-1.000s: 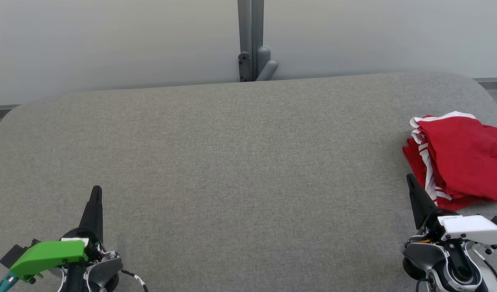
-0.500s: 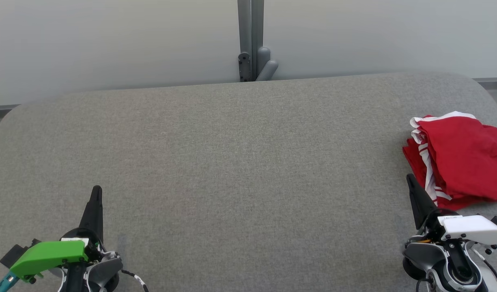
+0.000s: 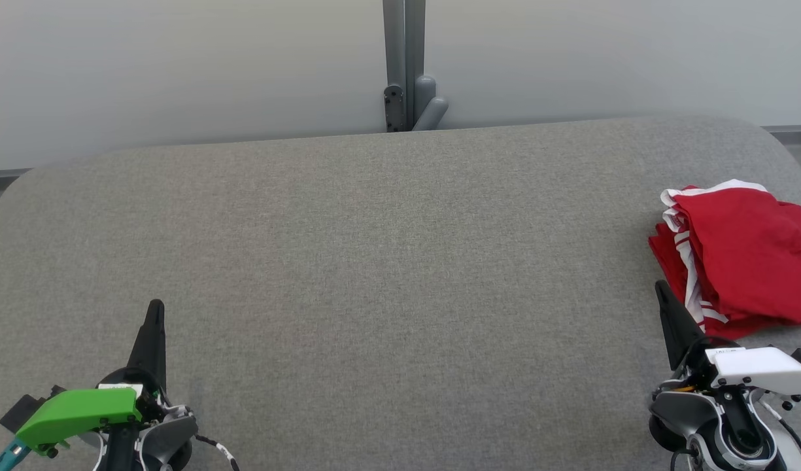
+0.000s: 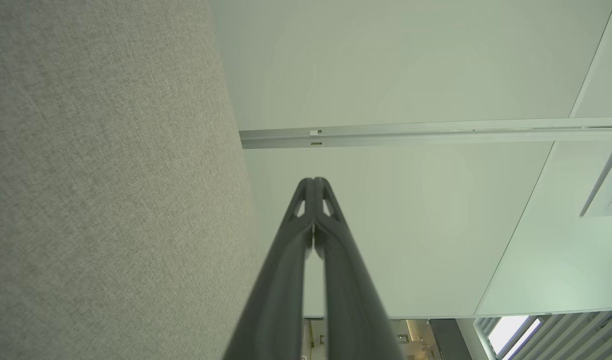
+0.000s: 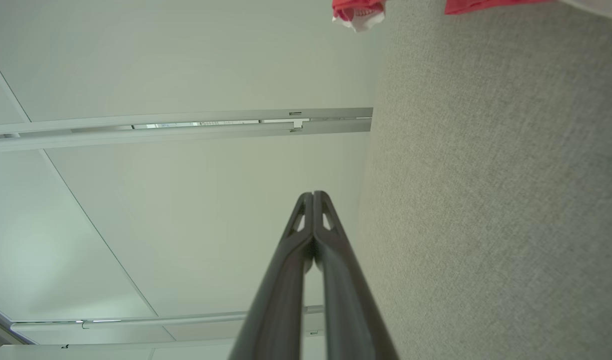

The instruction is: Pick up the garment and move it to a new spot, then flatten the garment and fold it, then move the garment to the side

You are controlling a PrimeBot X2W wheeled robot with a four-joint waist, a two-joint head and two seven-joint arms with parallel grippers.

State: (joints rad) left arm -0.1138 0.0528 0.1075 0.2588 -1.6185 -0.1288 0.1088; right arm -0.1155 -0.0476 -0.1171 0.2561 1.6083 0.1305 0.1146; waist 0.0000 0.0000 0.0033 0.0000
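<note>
While my left gripper point(image 3: 155, 306) and right gripper point(image 3: 660, 286) are sitting closed, the folded red-and-white cloth garment point(image 3: 747, 252) is lying just beside the right one, partly cropped.

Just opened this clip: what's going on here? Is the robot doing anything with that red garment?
Nothing is being handled right now. The red garment, trimmed in white, lies in a loose, roughly folded bundle at the right end of the grey table. The left gripper and right gripper are both shut and empty, low near the table's front edge. The right one is close to the garment but not gripping it. This could be the start or the finish of the job.
</note>
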